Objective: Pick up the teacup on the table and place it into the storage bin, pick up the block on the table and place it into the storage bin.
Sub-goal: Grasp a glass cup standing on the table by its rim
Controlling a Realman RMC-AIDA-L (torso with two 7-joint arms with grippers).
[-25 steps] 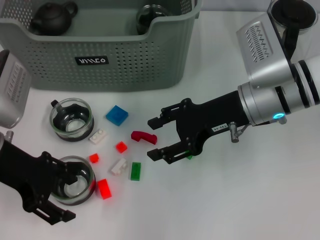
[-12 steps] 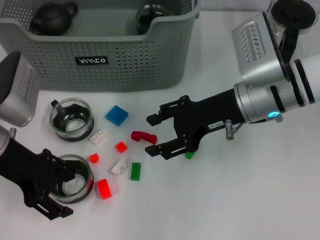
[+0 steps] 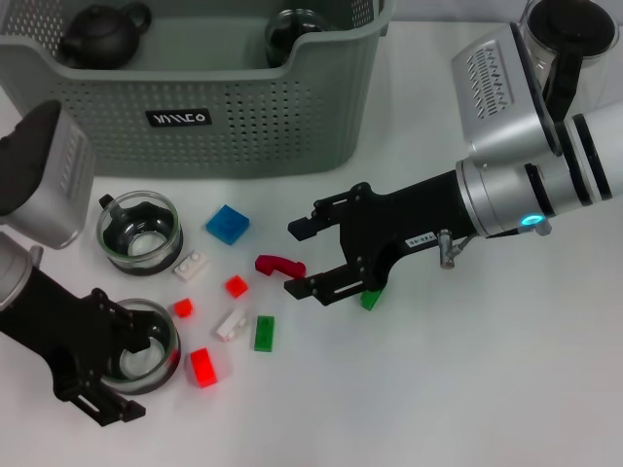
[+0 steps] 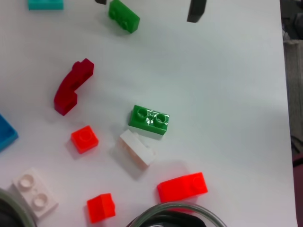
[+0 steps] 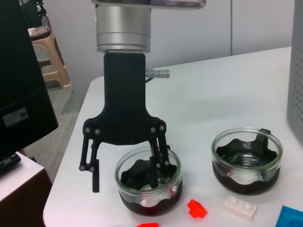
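The storage bin (image 3: 243, 107) stands at the back left with a dark teapot (image 3: 102, 34) and a glass cup (image 3: 292, 29) inside. Two glass teacups rest on the table in front of it, one farther back (image 3: 139, 232) and one nearer (image 3: 146, 342). My left gripper (image 3: 131, 375) is open and straddles the near teacup's (image 5: 149, 182) wall, one finger inside and one outside. Open too, my right gripper (image 3: 300, 259) hovers beside a dark red curved block (image 3: 279, 265), which also shows in the left wrist view (image 4: 72, 87).
Loose blocks lie between the cups and the right gripper: blue (image 3: 227, 224), white (image 3: 191, 265), small red (image 3: 236, 286), green (image 3: 264, 333), bright red (image 3: 203, 367). Another green block (image 3: 370, 299) sits under the right gripper. A glass kettle (image 3: 569, 39) stands back right.
The right gripper has drifted slightly back over the table, its fingers still as wide open, uncovering the green block beneath. The left wrist has swung right; its gripper stays at the near teacup.
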